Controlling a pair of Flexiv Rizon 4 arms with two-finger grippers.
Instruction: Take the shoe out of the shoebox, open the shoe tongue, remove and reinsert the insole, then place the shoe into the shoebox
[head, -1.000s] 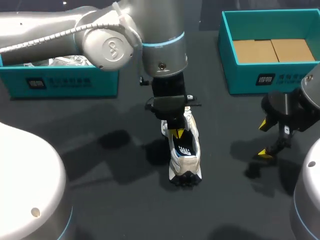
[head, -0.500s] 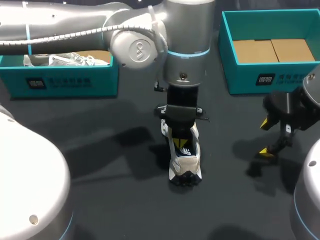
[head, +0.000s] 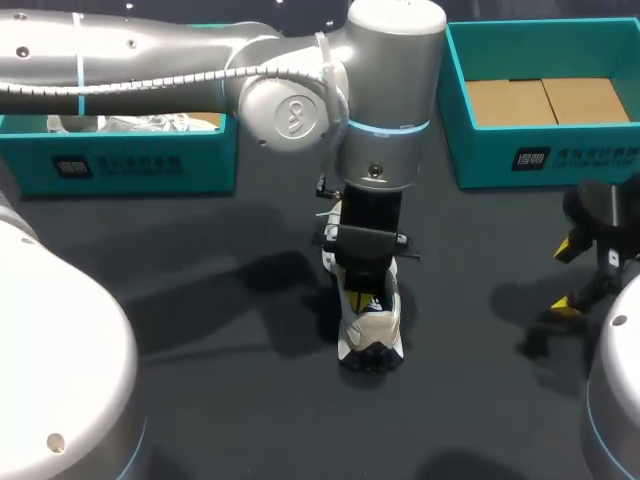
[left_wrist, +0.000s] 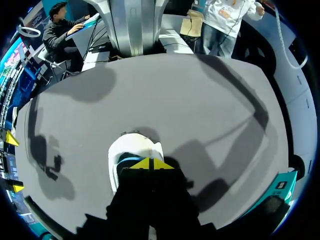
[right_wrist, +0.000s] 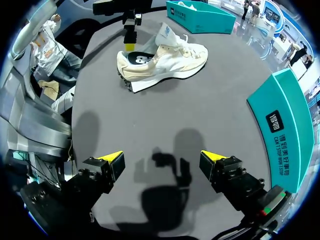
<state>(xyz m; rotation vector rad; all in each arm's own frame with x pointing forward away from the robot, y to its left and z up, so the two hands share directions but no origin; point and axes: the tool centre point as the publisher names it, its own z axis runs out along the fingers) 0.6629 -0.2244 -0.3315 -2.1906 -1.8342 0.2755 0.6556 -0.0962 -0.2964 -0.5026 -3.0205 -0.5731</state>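
A cream and white shoe (head: 372, 328) stands upright on the dark table, its dark lugged end toward the front edge. It also shows in the left wrist view (left_wrist: 131, 146) and the right wrist view (right_wrist: 165, 62). My left gripper (head: 352, 298) hangs at a slight tilt over the shoe's opening. Its yellow tips are pressed together at the blue insole, and nothing shows between them (left_wrist: 150, 164). In the right wrist view the left gripper (right_wrist: 129, 46) sits over the shoe's collar end. My right gripper (head: 566, 278) is open, low over the table to the shoe's right (right_wrist: 162, 157).
A teal shoebox (head: 540, 155) with a bare cardboard floor stands at the back right (right_wrist: 280, 120). A second teal box (head: 130, 165) at the back left holds another shoe (right_wrist: 200, 17). My left arm spans the table's back from the left.
My left arm has swung right and a little forward, keeping its shut gripper over the shoe's opening. My right gripper has drawn back to the right, still open. The shoe has stayed put.
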